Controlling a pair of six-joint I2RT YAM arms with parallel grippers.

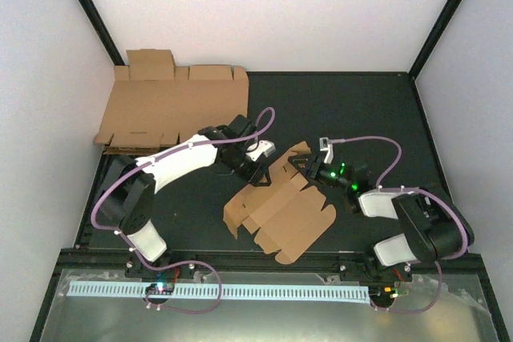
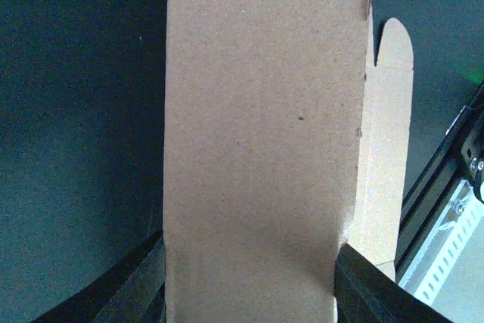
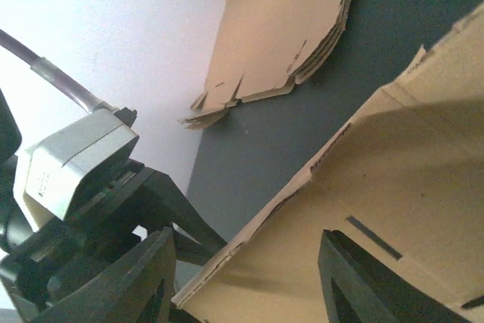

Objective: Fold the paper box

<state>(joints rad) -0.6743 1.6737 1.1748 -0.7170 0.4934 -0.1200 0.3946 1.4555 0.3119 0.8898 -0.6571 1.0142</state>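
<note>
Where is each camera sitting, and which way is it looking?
Top external: above and behind the arms, looking down at the table; the left arm, right arm, paper box and a cardboard stack show.
Left wrist: on the left arm, looking along the left end effector at a box panel between its fingers.
Right wrist: on the right arm, looking past the right end effector across the box toward the stack and white wall.
Shared: all three see the box; top and right wrist both see the stack.

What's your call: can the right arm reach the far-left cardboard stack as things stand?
Probably not. The stack lies far left at the back, and the box and left arm sit between it and the right gripper.
</note>
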